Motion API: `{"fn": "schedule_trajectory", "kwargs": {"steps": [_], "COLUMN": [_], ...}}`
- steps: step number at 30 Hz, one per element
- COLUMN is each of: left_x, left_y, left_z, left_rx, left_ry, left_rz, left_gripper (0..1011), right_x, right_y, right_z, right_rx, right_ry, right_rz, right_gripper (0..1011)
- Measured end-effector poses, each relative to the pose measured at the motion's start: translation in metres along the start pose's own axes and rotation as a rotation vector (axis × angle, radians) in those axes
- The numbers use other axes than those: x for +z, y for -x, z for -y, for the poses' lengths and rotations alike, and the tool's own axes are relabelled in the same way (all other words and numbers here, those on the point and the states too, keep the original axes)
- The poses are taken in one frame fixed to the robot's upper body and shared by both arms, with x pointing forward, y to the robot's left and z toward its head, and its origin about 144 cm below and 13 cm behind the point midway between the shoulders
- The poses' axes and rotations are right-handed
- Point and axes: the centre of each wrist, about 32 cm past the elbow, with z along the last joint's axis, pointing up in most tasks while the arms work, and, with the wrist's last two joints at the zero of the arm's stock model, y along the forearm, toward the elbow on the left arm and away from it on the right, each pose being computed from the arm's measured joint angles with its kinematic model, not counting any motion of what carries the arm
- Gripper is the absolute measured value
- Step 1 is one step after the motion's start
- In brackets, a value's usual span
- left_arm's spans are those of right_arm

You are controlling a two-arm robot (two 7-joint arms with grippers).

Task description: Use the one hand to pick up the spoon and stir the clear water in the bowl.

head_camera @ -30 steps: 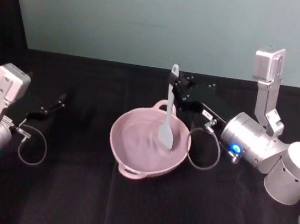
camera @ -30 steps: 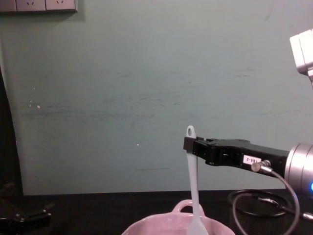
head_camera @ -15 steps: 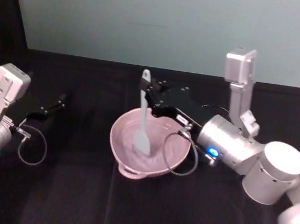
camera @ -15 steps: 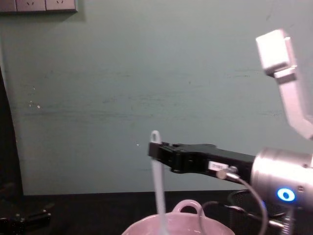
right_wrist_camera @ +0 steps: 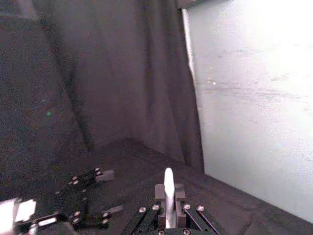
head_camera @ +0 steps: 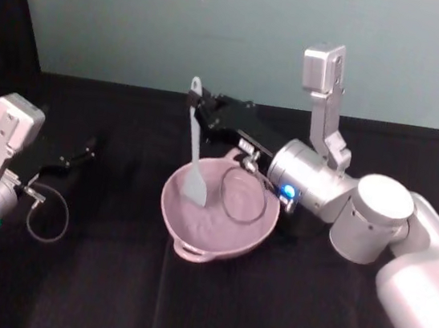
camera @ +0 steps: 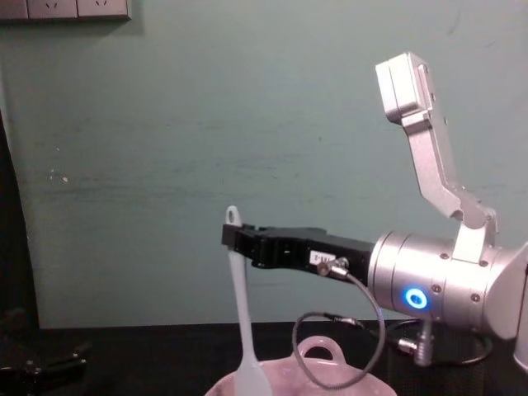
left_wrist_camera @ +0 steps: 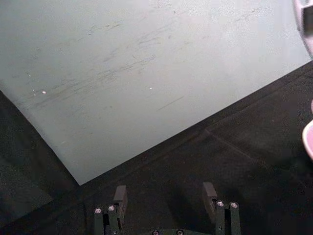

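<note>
While our right claw (head_camera: 197, 115) pinches its handle, one spoon (head_camera: 194, 161) stands in one bowl (head_camera: 164, 201).
Its blade hangs below that claw; our left claw (left_wrist_camera: 165, 192) sits spread, well left.

- The water cannot be made out inside the bowl (head_camera: 223, 231) in the head view; whether the spoon (head_camera: 195, 149) blade touches liquid cannot be told
- In the chest view the bottom edge cuts the bowl down to its rim and loop handle; it clips the spoon's blade too
- In the right wrist view the right gripper (right_wrist_camera: 168, 192) hides the spoon except its handle end
- In the left wrist view the bowl is a pink sliver at the edge; the left gripper (left_wrist_camera: 165, 192) is cut off below its fingers
</note>
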Motion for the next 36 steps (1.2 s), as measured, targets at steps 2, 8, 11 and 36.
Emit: {"fn": "schedule_trajectory", "kwargs": {"steps": [2,8,11,36], "left_x": [0.000,0.000,0.000,0.000], "left_y": [0.000,0.000,0.000,0.000], "left_z": [0.000,0.000,0.000,0.000], "left_rx": [0.000,0.000,0.000,0.000], "left_ry": [0.000,0.000,0.000,0.000], "left_rz": [0.000,0.000,0.000,0.000], "left_gripper": [1011,1011,1011,1011], "right_x": [0.001,0.004,0.004,-0.001], "right_y": [-0.004,-0.018,-0.024,0.011], "right_z": [-0.001,0.005,0.015,0.056], "right_rx": [-0.010,-0.060,-0.092,-0.062], "right_ry": [-0.003,-0.010,-0.014,0.002], "right_rz": [0.000,0.000,0.001,0.010], "right_gripper": [114,114,114,114]}}
